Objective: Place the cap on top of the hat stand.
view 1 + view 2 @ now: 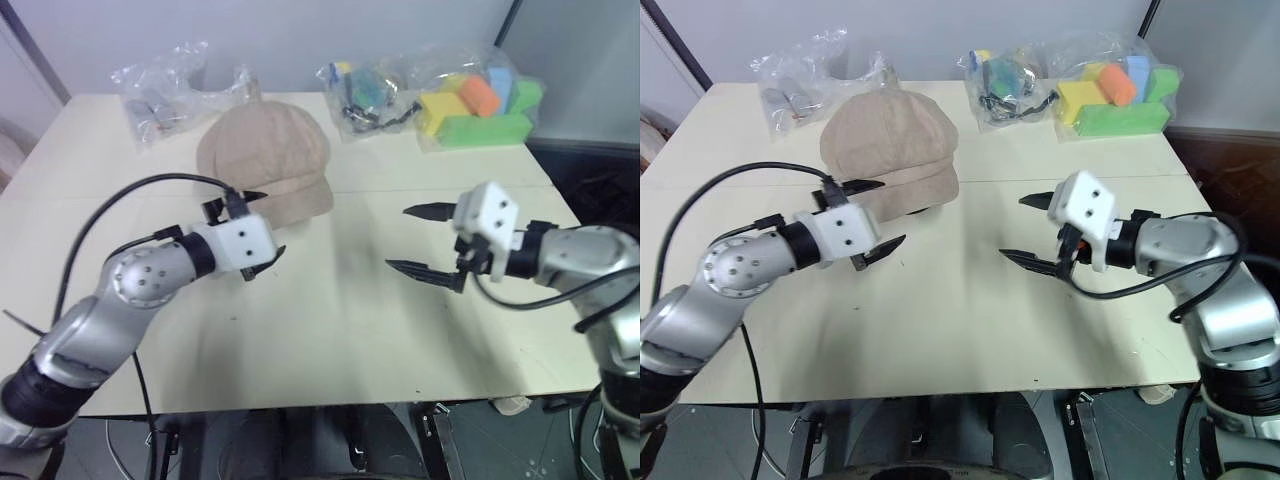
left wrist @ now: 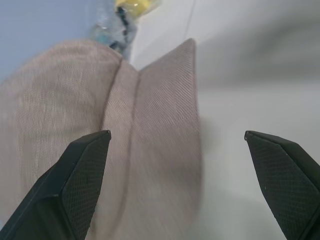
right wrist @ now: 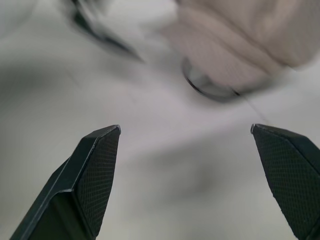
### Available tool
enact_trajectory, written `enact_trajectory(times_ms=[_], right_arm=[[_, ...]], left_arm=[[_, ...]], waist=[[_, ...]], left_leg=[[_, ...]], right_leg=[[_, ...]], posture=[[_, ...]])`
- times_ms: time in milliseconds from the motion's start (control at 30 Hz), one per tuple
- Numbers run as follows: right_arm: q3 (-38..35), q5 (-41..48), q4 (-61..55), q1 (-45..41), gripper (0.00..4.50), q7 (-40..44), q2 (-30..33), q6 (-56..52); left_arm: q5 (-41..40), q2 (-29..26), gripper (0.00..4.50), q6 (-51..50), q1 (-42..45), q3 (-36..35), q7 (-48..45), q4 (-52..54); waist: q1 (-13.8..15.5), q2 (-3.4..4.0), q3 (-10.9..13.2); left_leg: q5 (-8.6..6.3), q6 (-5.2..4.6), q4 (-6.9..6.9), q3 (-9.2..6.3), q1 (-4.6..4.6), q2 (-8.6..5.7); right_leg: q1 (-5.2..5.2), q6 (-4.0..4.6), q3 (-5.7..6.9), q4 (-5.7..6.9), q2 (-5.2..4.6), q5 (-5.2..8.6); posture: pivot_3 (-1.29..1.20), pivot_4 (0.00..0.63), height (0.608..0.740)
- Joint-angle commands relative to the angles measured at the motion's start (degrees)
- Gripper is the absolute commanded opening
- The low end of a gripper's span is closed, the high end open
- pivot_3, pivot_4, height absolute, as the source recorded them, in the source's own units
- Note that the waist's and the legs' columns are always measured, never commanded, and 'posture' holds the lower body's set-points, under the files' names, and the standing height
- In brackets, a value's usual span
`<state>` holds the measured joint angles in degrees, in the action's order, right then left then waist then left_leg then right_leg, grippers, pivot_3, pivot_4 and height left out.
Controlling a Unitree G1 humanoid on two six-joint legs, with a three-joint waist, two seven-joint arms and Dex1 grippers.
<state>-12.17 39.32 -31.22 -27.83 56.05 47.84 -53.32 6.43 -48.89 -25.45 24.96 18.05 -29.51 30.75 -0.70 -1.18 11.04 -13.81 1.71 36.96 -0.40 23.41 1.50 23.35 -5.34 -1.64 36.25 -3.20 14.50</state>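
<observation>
I see a pale cream table (image 1: 330,330) with a faint seam running across its middle. Along its far edge lie three clear plastic bags. The bag on the left (image 1: 160,88) holds small greyish items I cannot make out. The middle bag (image 1: 368,92) holds mixed small things, some yellow and teal, with black pieces. The right bag (image 1: 478,100) holds foam blocks in yellow, orange, blue and green
</observation>
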Motion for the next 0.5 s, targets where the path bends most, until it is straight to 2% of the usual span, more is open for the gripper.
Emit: enact_trajectory(times_ms=[33,133,200,267,433,467,500], right_arm=[[-5.51,14.28,-1.29,-4.87,4.31,-1.08,1.1,-8.08],[-6.31,18.83,0.34,-8.41,4.31,-5.53,0.85,-11.48],[-6.31,20.2,1.3,-9.56,4.5,-7.87,1.02,-12.48],[-5.76,20.6,1.51,-9.98,4.5,-9.26,1.5,-12.62],[-4.25,20.55,0.18,-8.38,4.5,-10.06,2.77,-11.4],[-4.27,20.83,0.04,-7.99,4.5,-10.11,2.85,-11.19],[-4.31,21.03,0.02,-7.69,4.5,-10.13,2.93,-11.0]], left_arm=[[7.81,2.8,4.5,2.48,2.39,3.16,1.79,-2.85],[10.22,5.84,4.5,4.23,3.0,3.77,1.91,-5.5],[10.7,7.22,3.96,5.59,2.77,3.18,1.55,-6.34],[11.55,7.73,3.23,7.21,2.5,2.59,1.26,-7.56],[10.61,7.1,0.47,13.21,0.34,-0.38,0.05,-8.81],[10.19,6.33,0.09,15.73,-0.72,-1.68,0.12,-9.17],[9.73,5.75,0.04,18.26,-1.7,-2.99,0.13,-9.65]], waist=[[0.07,0.0,0.0],[0.1,-0.02,0.0],[0.11,-0.02,0.0],[0.14,-0.02,0.0],[0.12,-0.02,0.0],[0.13,-0.02,-0.01],[0.11,-0.01,-0.02]], left_leg=[[0.0,0.0,-0.01,-0.01,0.01,0.0],[-0.01,-0.02,0.0,-0.01,0.08,-0.01],[-0.01,-0.03,0.02,0.0,0.1,-0.01],[-0.01,-0.03,0.03,0.0,0.1,-0.01],[-0.02,-0.03,0.02,0.0,0.1,-0.01],[-0.02,-0.03,0.02,0.0,0.1,0.0],[-0.02,-0.03,0.03,0.0,0.1,0.01]], right_leg=[[0.0,0.0,0.01,-0.01,0.0,0.0],[0.03,-0.02,0.0,-0.04,0.0,-0.01],[0.03,-0.05,0.0,-0.05,-0.01,-0.02],[0.03,-0.09,0.0,-0.06,-0.02,-0.04],[0.05,-0.11,0.0,-0.05,-0.02,-0.06],[0.05,-0.11,0.0,-0.05,-0.02,-0.06],[0.04,-0.11,0.0,-0.05,-0.02,-0.06]], posture=[[0.0,0.15,0.74],[0.0,0.15,0.74],[0.0,0.15,0.74],[0.0,0.15,0.74],[0.0,0.15,0.74],[0.0,0.15,0.74],[0.0,0.15,0.74]])
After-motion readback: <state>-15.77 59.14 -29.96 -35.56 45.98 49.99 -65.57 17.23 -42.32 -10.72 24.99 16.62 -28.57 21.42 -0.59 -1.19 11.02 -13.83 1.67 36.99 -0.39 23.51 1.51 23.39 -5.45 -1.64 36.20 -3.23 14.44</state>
